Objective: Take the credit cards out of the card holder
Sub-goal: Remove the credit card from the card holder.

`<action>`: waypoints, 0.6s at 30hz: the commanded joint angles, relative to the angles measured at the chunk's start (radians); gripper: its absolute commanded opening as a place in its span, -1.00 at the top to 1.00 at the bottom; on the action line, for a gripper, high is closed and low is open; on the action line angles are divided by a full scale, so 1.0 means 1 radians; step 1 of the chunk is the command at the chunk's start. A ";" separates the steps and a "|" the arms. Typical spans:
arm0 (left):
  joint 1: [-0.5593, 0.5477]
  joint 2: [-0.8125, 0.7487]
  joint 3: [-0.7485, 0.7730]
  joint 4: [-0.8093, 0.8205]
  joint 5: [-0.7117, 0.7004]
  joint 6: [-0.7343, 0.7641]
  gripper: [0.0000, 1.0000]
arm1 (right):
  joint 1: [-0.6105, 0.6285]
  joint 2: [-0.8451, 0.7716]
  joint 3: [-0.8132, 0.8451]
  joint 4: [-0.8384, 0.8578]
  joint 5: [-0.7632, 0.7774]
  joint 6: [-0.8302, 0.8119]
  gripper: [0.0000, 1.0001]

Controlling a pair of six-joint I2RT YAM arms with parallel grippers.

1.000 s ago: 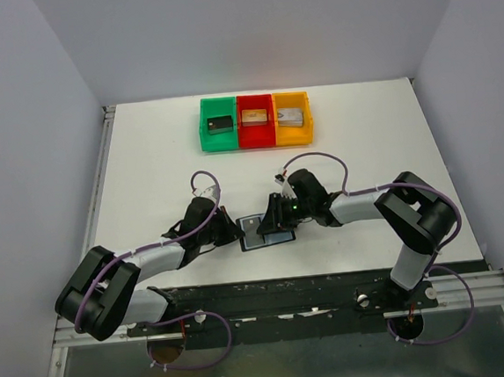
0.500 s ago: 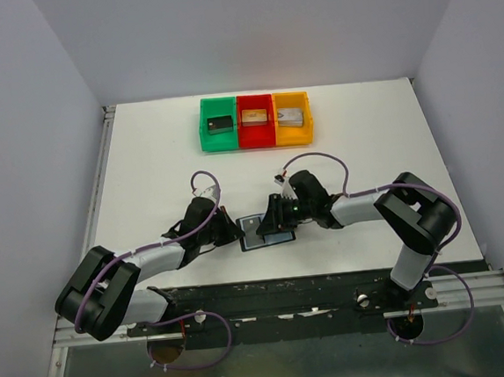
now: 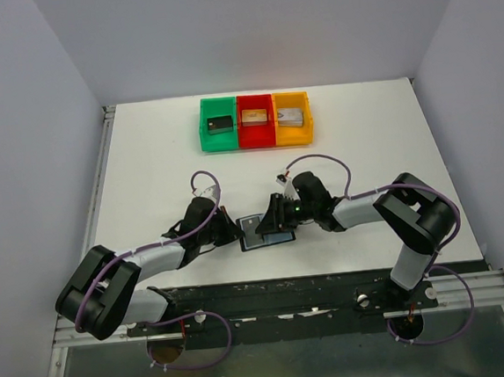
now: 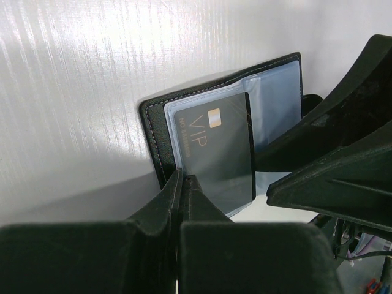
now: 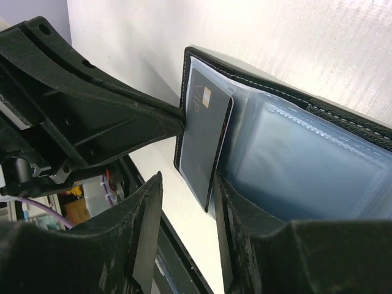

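Right between the fingers of the right gripper (image 5: 187, 184) is where the action is. The free corner of the black card (image 5: 205, 138) pokes into the gap, closer to the finger on the sleeve side than to the other one. The jaws are about half open, way wider than a thin card, so nothing's clamped. I'd call it lined up for a pinch, not a hold.

Just past those fingertips the card holder (image 5: 275, 87) lies spread open on the table (image 4: 73, 92). Its clear plastic sleeves (image 5: 306, 165) face up and the card looks lifted off them along one edge (gold "VIP" lettering, fancy).

Coming in from the opposite side, the left gripper (image 4: 181, 179) is fully closed, tips touching the holder's edge beside the middle of the card's long side. My guess is it's there to pin the wallet so it doesn't slide when the card gets pulled. Can't tell if it's nipping the cover or only pressing on it.

No other cards visible to me, maybe tucked under the sleeves.
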 commanded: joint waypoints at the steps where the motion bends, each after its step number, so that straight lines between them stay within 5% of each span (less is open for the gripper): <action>1: 0.002 0.035 -0.022 -0.031 -0.025 0.010 1.00 | 0.006 0.013 0.001 0.072 -0.049 0.030 0.06; 18: 0.002 0.072 -0.031 0.012 -0.010 0.007 1.00 | 0.003 0.084 0.011 0.075 -0.045 0.037 0.06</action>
